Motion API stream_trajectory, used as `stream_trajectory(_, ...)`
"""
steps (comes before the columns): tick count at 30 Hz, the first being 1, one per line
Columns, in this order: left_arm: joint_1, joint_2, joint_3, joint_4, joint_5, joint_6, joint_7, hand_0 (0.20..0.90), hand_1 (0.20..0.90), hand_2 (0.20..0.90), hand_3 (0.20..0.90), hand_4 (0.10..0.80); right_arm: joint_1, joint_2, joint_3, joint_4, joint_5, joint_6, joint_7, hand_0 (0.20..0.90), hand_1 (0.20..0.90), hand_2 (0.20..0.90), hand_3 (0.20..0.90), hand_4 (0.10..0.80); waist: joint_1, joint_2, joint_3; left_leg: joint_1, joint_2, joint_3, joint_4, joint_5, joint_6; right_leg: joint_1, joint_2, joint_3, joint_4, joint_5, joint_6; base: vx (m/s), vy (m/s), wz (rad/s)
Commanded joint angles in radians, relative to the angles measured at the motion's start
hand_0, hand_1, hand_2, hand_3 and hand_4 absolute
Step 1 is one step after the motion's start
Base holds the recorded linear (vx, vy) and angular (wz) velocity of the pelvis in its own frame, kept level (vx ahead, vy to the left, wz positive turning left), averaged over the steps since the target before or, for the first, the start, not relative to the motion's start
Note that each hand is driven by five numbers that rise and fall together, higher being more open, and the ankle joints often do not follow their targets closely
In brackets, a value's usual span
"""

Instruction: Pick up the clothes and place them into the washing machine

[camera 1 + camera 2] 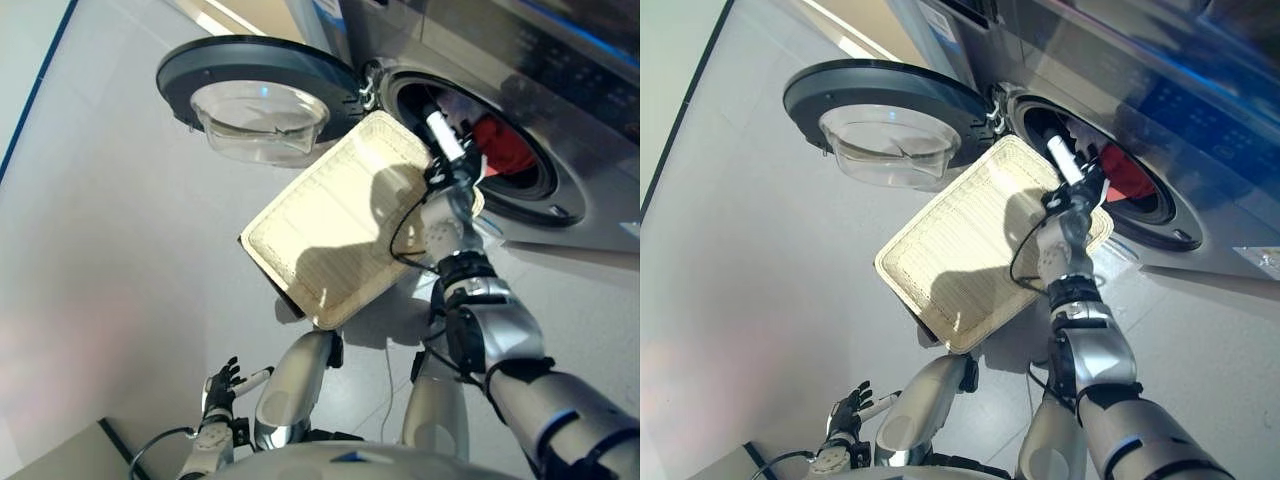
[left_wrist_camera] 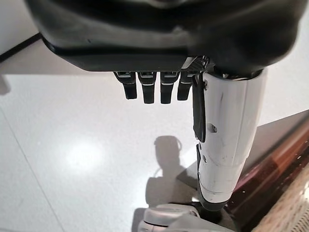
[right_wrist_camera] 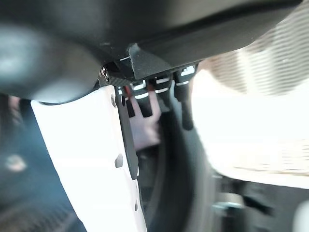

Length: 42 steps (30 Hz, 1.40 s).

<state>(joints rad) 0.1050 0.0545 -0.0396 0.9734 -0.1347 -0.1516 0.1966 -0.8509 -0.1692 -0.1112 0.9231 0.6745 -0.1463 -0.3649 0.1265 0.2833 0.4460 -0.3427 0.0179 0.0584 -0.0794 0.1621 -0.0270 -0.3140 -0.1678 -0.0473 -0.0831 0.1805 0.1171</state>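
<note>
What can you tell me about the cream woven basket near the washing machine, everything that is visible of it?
The cream woven rectangular basket has rounded corners and a fine ribbed weave, perhaps plastic or wicker. It is tilted, showing one broad flat face, with one corner at the round opening of the grey washing machine, below the open glass door. The right robot hand reaches past its upper edge toward the red cloth in the drum. Whether anything touches it I cannot tell.

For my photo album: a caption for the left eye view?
Robot's right hand at the washing machine opening, red clothes inside, cream basket alongside.
</note>
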Motion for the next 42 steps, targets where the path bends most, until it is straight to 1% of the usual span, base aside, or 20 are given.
stream_trajectory(1, -0.037, 0.009, -0.026, 0.041, -0.016, 0.011, 0.015, 0.900, 0.900, 0.900, 0.900, 0.800, -0.041, 0.072, 0.072, -0.128, -0.062, -0.017, 0.076, 0.900, 0.900, 0.900, 0.900, 0.800, -0.020, 0.150, 0.074, 0.074, 0.152, -0.042, 0.053, -0.045, -0.141, 0.152, -0.026, 0.011, -0.004, -0.115, -0.065, -0.018, -0.064, 0.00)
stream_trajectory(5, -0.037, 0.019, -0.009, 0.057, -0.012, 0.012, 0.015, 0.900, 0.900, 0.900, 0.900, 0.800, 0.024, 0.114, 0.107, -0.133, -0.084, 0.003, 0.103, 0.900, 0.900, 0.900, 0.900, 0.800, -0.010, 0.108, 0.074, 0.129, 0.148, -0.040, 0.040, -0.046, -0.124, 0.208, -0.004, 0.001, -0.004, -0.123, -0.074, -0.012, -0.052, 0.01)
stream_trajectory(7, -0.045, 0.023, 0.001, 0.073, -0.009, 0.013, 0.015, 0.900, 0.900, 0.900, 0.900, 0.800, 0.063, 0.119, 0.114, -0.129, -0.096, 0.010, 0.109, 0.900, 0.900, 0.900, 0.900, 0.800, -0.008, 0.082, 0.074, 0.160, 0.145, -0.040, 0.030, -0.045, -0.119, 0.236, 0.003, 0.000, -0.004, -0.127, -0.078, -0.001, -0.060, 0.04)
stream_trajectory(10, -0.055, 0.034, 0.029, 0.088, -0.002, 0.016, 0.013, 0.900, 0.900, 0.900, 0.900, 0.800, 0.141, 0.108, 0.115, -0.115, -0.116, 0.023, 0.124, 0.900, 0.900, 0.900, 0.900, 0.800, -0.006, 0.040, 0.074, 0.216, 0.142, -0.040, 0.024, -0.046, -0.112, 0.292, 0.014, 0.001, -0.004, -0.124, -0.080, 0.039, -0.077, 0.02)
stream_trajectory(11, -0.061, 0.042, 0.050, 0.114, 0.003, 0.018, 0.015, 0.900, 0.900, 0.900, 0.900, 0.800, 0.192, 0.087, 0.116, -0.095, -0.130, 0.031, 0.129, 0.900, 0.900, 0.900, 0.900, 0.800, -0.001, 0.011, 0.061, 0.254, 0.139, -0.040, 0.025, -0.049, -0.106, 0.329, 0.021, 0.001, -0.004, -0.122, -0.080, 0.057, -0.074, 0.03)
stream_trajectory(12, -0.061, 0.042, 0.050, 0.115, 0.003, 0.017, 0.015, 0.900, 0.900, 0.900, 0.900, 0.800, 0.192, 0.087, 0.116, -0.094, -0.130, 0.031, 0.130, 0.900, 0.900, 0.900, 0.900, 0.800, -0.001, 0.011, 0.064, 0.258, 0.139, -0.039, 0.024, -0.049, -0.106, 0.333, 0.020, 0.002, -0.004, -0.123, -0.080, 0.078, -0.073, 0.00)
stream_trajectory(15, -0.052, 0.049, 0.092, 0.132, -0.008, 0.025, 0.010, 0.900, 0.900, 0.900, 0.900, 0.800, 0.333, 0.069, 0.084, -0.077, -0.141, 0.045, 0.152, 0.900, 0.900, 0.900, 0.900, 0.800, 0.024, -0.032, -0.010, 0.286, 0.135, -0.044, 0.026, -0.059, -0.098, 0.363, 0.032, -0.011, -0.004, -0.125, -0.081, 0.102, -0.078, 0.03)
stream_trajectory(17, -0.046, 0.064, 0.098, 0.170, -0.001, 0.028, 0.007, 0.900, 0.900, 0.900, 0.900, 0.800, 0.430, 0.073, 0.074, -0.089, -0.155, 0.052, 0.181, 0.900, 0.900, 0.900, 0.900, 0.800, 0.039, -0.060, -0.060, 0.304, 0.134, -0.047, 0.017, -0.065, -0.091, 0.374, 0.041, -0.012, -0.004, -0.128, -0.082, 0.128, -0.081, 0.08)
stream_trajectory(19, -0.047, 0.082, 0.106, 0.179, 0.012, 0.031, 0.005, 0.900, 0.900, 0.900, 0.900, 0.800, 0.518, 0.062, 0.080, -0.067, -0.183, 0.060, 0.211, 0.900, 0.900, 0.900, 0.900, 0.800, 0.056, -0.087, -0.113, 0.311, 0.131, -0.060, 0.013, -0.068, -0.086, 0.377, 0.048, -0.012, -0.004, -0.127, -0.082, 0.113, -0.090, 0.00)
stream_trajectory(20, -0.058, 0.096, 0.115, 0.186, 0.013, 0.034, 0.002, 0.900, 0.900, 0.900, 0.900, 0.800, 0.564, 0.050, 0.095, -0.073, -0.222, 0.063, 0.229, 0.900, 0.900, 0.900, 0.900, 0.800, 0.064, -0.108, -0.139, 0.318, 0.130, -0.064, 0.011, -0.067, -0.083, 0.380, 0.055, -0.011, -0.004, -0.126, -0.084, 0.091, -0.104, 0.00)
stream_trajectory(22, -0.051, 0.113, 0.110, 0.205, 0.027, 0.035, 0.003, 0.900, 0.900, 0.900, 0.900, 0.800, 0.620, 0.055, 0.095, -0.053, -0.242, 0.067, 0.249, 0.900, 0.900, 0.900, 0.900, 0.800, 0.074, -0.132, -0.186, 0.326, 0.129, -0.065, 0.007, -0.070, -0.078, 0.383, 0.058, -0.017, -0.004, -0.130, -0.084, 0.081, -0.099, 0.05)
stream_trajectory(24, -0.046, 0.123, 0.122, 0.205, 0.034, 0.040, 0.000, 0.900, 0.900, 0.900, 0.900, 0.800, 0.676, 0.048, 0.068, -0.054, -0.272, 0.067, 0.258, 0.900, 0.900, 0.900, 0.900, 0.800, 0.072, -0.153, -0.226, 0.336, 0.128, -0.067, 0.005, -0.068, -0.072, 0.386, 0.063, -0.018, -0.004, -0.128, -0.084, 0.057, -0.085, 0.04)
stream_trajectory(26, -0.041, 0.129, 0.124, 0.205, 0.037, 0.038, 0.001, 0.900, 0.900, 0.900, 0.900, 0.800, 0.692, 0.044, 0.071, -0.037, -0.292, 0.064, 0.266, 0.900, 0.900, 0.900, 0.900, 0.800, 0.073, -0.162, -0.246, 0.338, 0.128, -0.069, 0.006, -0.063, -0.070, 0.386, 0.065, -0.020, -0.004, -0.126, -0.083, 0.033, -0.057, 0.01)
stream_trajectory(27, -0.057, 0.136, 0.126, 0.224, 0.048, 0.038, 0.001, 0.900, 0.900, 0.900, 0.900, 0.800, 0.712, 0.018, 0.110, 0.040, -0.365, 0.059, 0.279, 0.900, 0.900, 0.900, 0.900, 0.800, 0.079, -0.181, -0.283, 0.348, 0.130, -0.071, 0.008, -0.057, -0.068, 0.389, 0.067, -0.024, -0.004, -0.125, -0.082, 0.034, -0.072, -0.02)
stream_trajectory(32, -0.070, 0.129, 0.129, 0.279, 0.070, 0.042, -0.024, 0.900, 0.900, 0.900, 0.900, 0.800, 0.740, -0.006, 0.114, 0.268, -0.434, 0.056, 0.280, 0.900, 0.900, 0.900, 0.900, 0.800, 0.078, -0.208, -0.371, 0.361, 0.136, -0.066, -0.008, -0.056, -0.061, 0.381, 0.070, -0.034, -0.004, -0.136, -0.084, 0.011, -0.058, 0.03)
stream_trajectory(35, -0.069, 0.127, 0.121, 0.306, 0.088, 0.046, -0.039, 0.900, 0.900, 0.900, 0.900, 0.800, 0.750, -0.021, 0.139, 0.347, -0.491, 0.058, 0.277, 0.900, 0.900, 0.900, 0.900, 0.800, 0.074, -0.219, -0.398, 0.361, 0.133, -0.060, -0.008, -0.062, -0.057, 0.393, 0.064, -0.037, -0.004, -0.129, -0.084, -0.007, -0.045, 0.00)
stream_trajectory(37, -0.069, 0.125, 0.110, 0.322, 0.103, 0.049, -0.047, 0.900, 0.900, 0.900, 0.900, 0.800, 0.750, -0.049, 0.176, 0.402, -0.550, 0.064, 0.267, 0.900, 0.900, 0.900, 0.900, 0.800, 0.068, -0.223, -0.414, 0.364, 0.134, -0.059, -0.008, -0.057, -0.056, 0.403, 0.062, -0.036, -0.004, -0.126, -0.082, -0.017, -0.036, 0.07)
stream_trajectory(38, -0.073, 0.117, 0.103, 0.330, 0.111, 0.053, -0.060, 0.900, 0.900, 0.900, 0.900, 0.800, 0.734, -0.081, 0.218, 0.447, -0.600, 0.068, 0.248, 0.900, 0.900, 0.900, 0.900, 0.800, 0.067, -0.221, -0.418, 0.360, 0.133, -0.060, -0.008, -0.046, -0.053, 0.403, 0.061, -0.035, -0.004, -0.118, -0.082, -0.045, -0.038, 0.12)
stream_trajectory(40, -0.074, 0.122, 0.087, 0.334, 0.122, 0.052, -0.063, 0.900, 0.900, 0.900, 0.900, 0.800, 0.733, -0.091, 0.271, 0.471, -0.657, 0.075, 0.249, 0.900, 0.900, 0.900, 0.900, 0.800, 0.068, -0.223, -0.423, 0.367, 0.134, -0.061, -0.008, -0.043, -0.050, 0.413, 0.058, -0.034, -0.004, -0.113, -0.082, -0.033, -0.042, 0.06)
stream_trajectory(42, -0.070, 0.111, 0.095, 0.347, 0.113, 0.056, -0.081, 0.900, 0.900, 0.900, 0.900, 0.800, 0.743, -0.113, 0.288, 0.510, -0.683, 0.079, 0.242, 0.900, 0.900, 0.900, 0.900, 0.800, 0.066, -0.220, -0.431, 0.376, 0.135, -0.060, -0.007, -0.040, -0.048, 0.426, 0.055, -0.035, -0.004, -0.109, -0.079, -0.007, -0.024, 0.11)
